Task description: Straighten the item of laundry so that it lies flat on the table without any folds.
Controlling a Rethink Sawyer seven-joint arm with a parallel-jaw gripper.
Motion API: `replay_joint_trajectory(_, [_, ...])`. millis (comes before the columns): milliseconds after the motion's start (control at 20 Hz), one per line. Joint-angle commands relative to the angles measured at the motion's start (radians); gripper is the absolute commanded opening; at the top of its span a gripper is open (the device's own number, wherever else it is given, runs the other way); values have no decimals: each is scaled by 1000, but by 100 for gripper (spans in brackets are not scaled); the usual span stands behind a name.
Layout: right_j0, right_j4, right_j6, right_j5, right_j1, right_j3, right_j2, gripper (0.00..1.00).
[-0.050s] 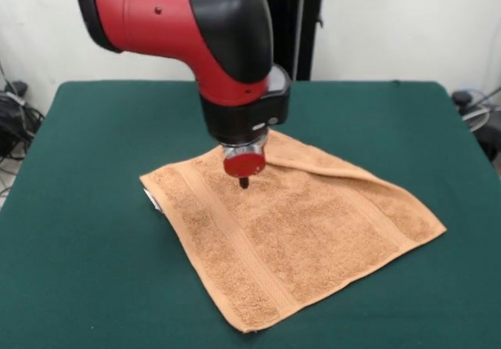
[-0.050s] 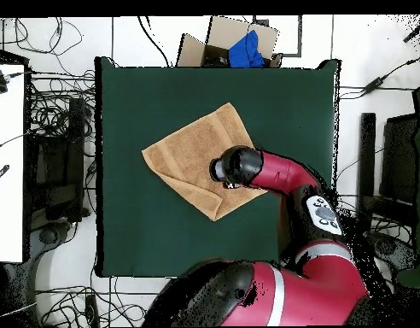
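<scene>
My arm (image 2: 282, 175) reaches over the orange towel (image 2: 192, 158), which lies diagonally on the green desk (image 2: 137, 222), near its middle.

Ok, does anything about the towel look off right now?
Yes. The towel isn't fully flat: its far edge, just behind the hand, is folded over into a raised ridge running toward the right corner. It also lies askew to the table.

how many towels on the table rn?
1. The orange-tan towel lies near the middle of the green table, under the claw; its far edge is folded over.
</scene>
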Motion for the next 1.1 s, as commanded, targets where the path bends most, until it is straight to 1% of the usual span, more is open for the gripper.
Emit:
replay_joint_trajectory(50, [59,-4,-49,-6,7,12,93,0])
replay_joint_trajectory(200, [77,15,-12,-34,15,17,96,0])
replay_joint_trajectory(350, [91,32,5,-34,17,13,98,0])
replay_joint_trajectory(650, [98,60,11,-4,-7,11,96,0])
replay_joint_trajectory(800, [99,69,19,-25,-12,28,95,0])
replay_joint_trajectory(1100, [97,80,19,-22,-23,39,95,0])
